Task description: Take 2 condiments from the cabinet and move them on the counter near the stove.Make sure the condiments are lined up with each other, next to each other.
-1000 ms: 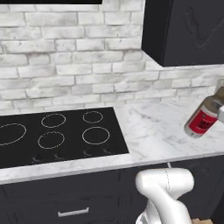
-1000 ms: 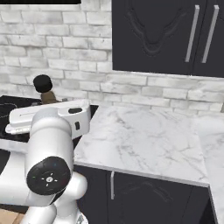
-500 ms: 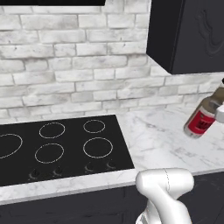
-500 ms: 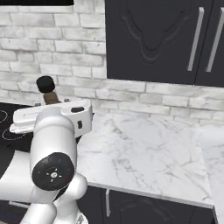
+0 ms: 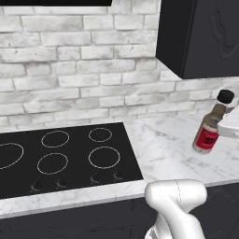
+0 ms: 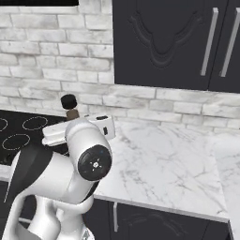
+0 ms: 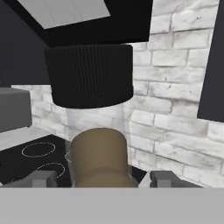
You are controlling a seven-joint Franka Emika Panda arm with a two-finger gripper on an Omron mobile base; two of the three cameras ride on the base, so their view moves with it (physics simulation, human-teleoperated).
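The tall amber-brown bottle with the black cap was held between the fingers of the gripper, tilted a little with its cap up, above the marble counter just right of the stove.

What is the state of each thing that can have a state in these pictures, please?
Amber bottle: cap on, tilted, held in the gripper above the counter.
Gripper: shut on the bottle's neck.
Cabinet door: closed.
Stove: bare, nothing on its burners.
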